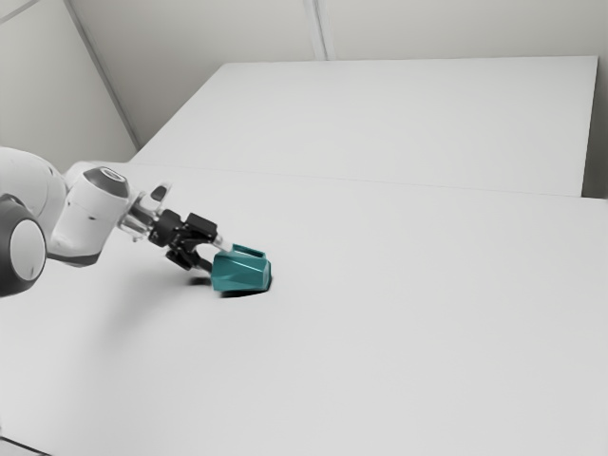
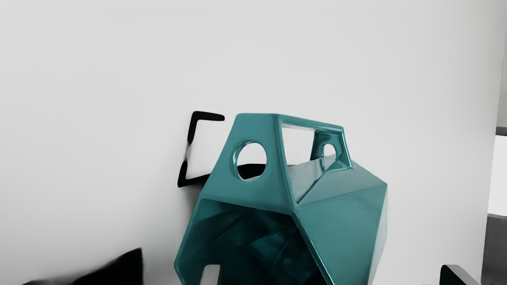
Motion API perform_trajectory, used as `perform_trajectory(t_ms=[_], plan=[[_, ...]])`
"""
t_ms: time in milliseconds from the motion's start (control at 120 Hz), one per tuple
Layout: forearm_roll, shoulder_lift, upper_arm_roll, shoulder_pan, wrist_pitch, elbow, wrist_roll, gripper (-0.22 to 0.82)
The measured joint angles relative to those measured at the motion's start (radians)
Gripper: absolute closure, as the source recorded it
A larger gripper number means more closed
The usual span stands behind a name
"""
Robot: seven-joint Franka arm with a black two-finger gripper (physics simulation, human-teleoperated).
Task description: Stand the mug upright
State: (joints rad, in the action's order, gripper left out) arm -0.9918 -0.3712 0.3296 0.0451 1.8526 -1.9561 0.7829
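Note:
The black gripper (image 1: 218,256) is low over the table, at the mouth end of a teal faceted mug (image 1: 241,274). This mug lies on its side, its handle (image 1: 249,251) uppermost and its base toward the exterior view's right. Seen from the wrist, the mug (image 2: 336,225) turns its dark open mouth to the hand, below the pierced handle (image 2: 255,126). The gripper (image 2: 332,275) stands open: one fingertip overlaps the mouth, the other is outside the mug's wall, apart from it. Whether the first fingertip is inside the mouth or just before it, I cannot tell.
The white table (image 1: 408,332) extends around the mug, under its dark shadow. Behind it in the exterior view is a large pale panel (image 1: 399,123). The arm comes in from the exterior view's left.

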Motion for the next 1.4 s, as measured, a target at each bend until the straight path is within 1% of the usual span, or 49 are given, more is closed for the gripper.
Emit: perform_trajectory(t_ms=[150,200,233,342,408,492,583,683,833,933,1000,1100,1208,1250,1400], plan=[[-0.035,-0.002,-0.006,-0.003,-0.029,-0.001,0.025,0.00],[-0.044,-0.003,-0.007,-0.004,-0.038,-0.003,0.031,0.04],[-0.048,-0.003,-0.007,-0.004,-0.042,-0.004,0.036,0.09],[-0.055,-0.004,-0.006,-0.003,-0.053,-0.005,0.048,0.37],[-0.057,-0.003,-0.006,-0.003,-0.058,-0.003,0.055,0.51],[-0.059,0.000,-0.006,-0.004,-0.061,-0.001,0.065,0.61],[-0.063,0.006,-0.006,-0.007,-0.065,0.000,0.077,0.68],[-0.065,0.014,-0.006,-0.010,-0.072,0.001,0.087,0.73],[-0.064,0.042,-0.006,-0.012,-0.080,0.001,0.101,0.75],[-0.047,0.086,-0.006,-0.027,-0.079,0.001,0.106,0.76],[0.011,0.116,-0.011,-0.037,-0.071,0.013,0.097,0.77],[0.164,0.141,-0.054,-0.042,-0.046,0.059,0.064,0.77],[0.421,0.157,-0.144,-0.049,-0.012,0.141,0.000,0.77],[0.502,0.161,-0.172,-0.055,0.013,0.148,-0.027,0.77],[0.729,0.165,-0.228,-0.080,0.125,0.134,-0.129,0.77]])
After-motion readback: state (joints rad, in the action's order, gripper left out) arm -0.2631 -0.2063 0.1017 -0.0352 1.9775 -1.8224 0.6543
